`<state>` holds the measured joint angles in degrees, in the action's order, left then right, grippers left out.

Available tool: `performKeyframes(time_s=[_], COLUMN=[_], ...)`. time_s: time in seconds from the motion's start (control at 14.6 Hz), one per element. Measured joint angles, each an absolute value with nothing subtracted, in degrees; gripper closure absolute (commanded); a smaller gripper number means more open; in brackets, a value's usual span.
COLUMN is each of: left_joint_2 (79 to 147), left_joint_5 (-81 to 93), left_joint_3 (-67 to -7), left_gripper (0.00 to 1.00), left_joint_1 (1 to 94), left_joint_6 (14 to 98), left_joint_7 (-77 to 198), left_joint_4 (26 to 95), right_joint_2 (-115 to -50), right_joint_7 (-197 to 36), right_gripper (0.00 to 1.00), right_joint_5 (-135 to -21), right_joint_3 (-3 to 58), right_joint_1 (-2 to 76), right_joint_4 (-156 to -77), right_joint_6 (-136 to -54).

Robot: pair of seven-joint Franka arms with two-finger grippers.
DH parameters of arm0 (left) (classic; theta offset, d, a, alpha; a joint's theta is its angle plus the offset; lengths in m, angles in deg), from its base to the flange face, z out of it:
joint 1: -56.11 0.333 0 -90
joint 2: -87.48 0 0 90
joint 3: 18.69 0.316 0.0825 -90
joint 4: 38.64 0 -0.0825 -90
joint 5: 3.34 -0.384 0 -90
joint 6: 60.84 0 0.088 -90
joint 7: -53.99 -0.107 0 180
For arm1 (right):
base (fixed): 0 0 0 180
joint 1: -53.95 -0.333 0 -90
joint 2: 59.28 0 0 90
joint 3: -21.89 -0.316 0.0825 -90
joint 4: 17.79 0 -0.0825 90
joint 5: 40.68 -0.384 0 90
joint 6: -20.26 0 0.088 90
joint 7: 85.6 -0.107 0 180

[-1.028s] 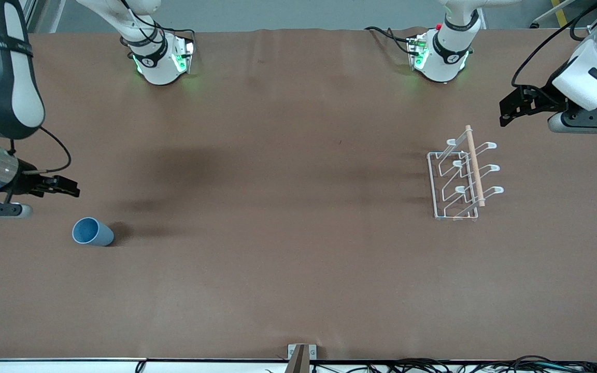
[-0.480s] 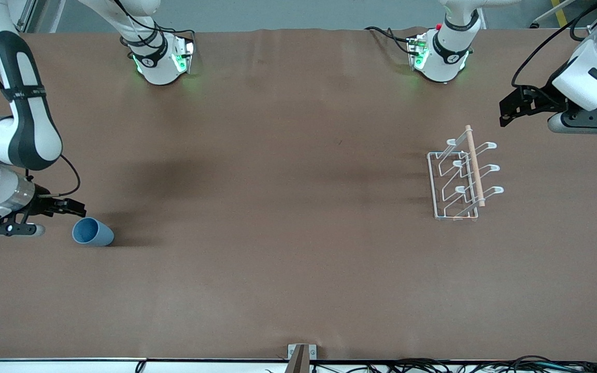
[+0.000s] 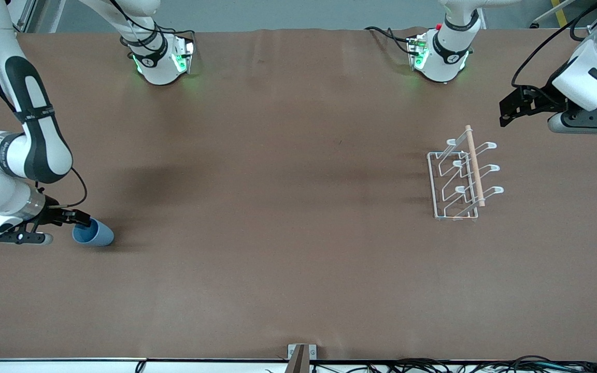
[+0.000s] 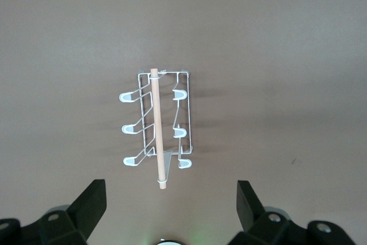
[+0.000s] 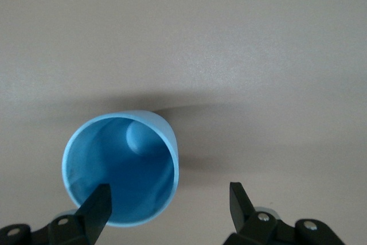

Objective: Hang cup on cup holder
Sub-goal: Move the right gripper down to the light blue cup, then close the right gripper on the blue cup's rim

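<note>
The light-blue cup [image 3: 97, 235] lies on its side on the brown table toward the right arm's end, its mouth facing my right gripper. My right gripper [image 3: 84, 221] is open, low at the cup's mouth. In the right wrist view one fingertip [image 5: 98, 205] overlaps the cup's [image 5: 120, 167] open mouth, and the other stands over bare table, so the rim's side wall lies between the jaws. The white wire cup holder [image 3: 474, 171] with its wooden rod stands toward the left arm's end. My left gripper [image 3: 508, 110] is open and empty, waiting in the air above the cup holder [image 4: 157, 130].
The two arm bases [image 3: 161, 57] [image 3: 441, 54] stand at the table's edge farthest from the front camera. A small bracket [image 3: 301, 355] and cables sit at the nearest edge. Brown table cloth [image 3: 288, 207] lies between cup and holder.
My right arm has come down and moved toward the cup, bringing its open gripper from above the table to the cup's mouth. The cup, the holder and the left arm have not moved.
</note>
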<state>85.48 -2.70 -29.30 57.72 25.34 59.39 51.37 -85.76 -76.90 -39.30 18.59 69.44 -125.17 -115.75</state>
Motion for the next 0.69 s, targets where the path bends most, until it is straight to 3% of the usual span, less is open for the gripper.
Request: performKeyframes(time_s=[0.34,0.48,0.55,0.69], left_joint_2=[85.48,85.49,85.49,85.49], left_joint_5=[-2.7,-2.7,-2.7,-2.7], left_joint_3=[-29.31,-29.31,-29.31,-29.31], left_gripper=[0.0,0.0,0.0,0.0], left_joint_1=[57.72,57.72,57.72,57.72], left_joint_6=[25.34,25.34,25.34,25.34], left_joint_7=[59.39,59.39,59.39,59.38], left_joint_4=[51.37,51.37,51.37,51.37], right_joint_2=[-87.69,-88.46,-88.83,-89.43], right_joint_7=[-76.9,-76.9,-76.9,-76.9], right_gripper=[0.18,0.38,0.59,0.83], right_joint_5=[-39.3,-39.3,-39.3,-39.3], right_joint_3=[18.58,18.58,18.58,18.58], right_joint_1=[69.44,69.44,69.44,69.44], right_joint_4=[-123.78,-123.41,-123.34,-123.28], right_joint_6=[-116.8,-117.39,-117.75,-118.54])
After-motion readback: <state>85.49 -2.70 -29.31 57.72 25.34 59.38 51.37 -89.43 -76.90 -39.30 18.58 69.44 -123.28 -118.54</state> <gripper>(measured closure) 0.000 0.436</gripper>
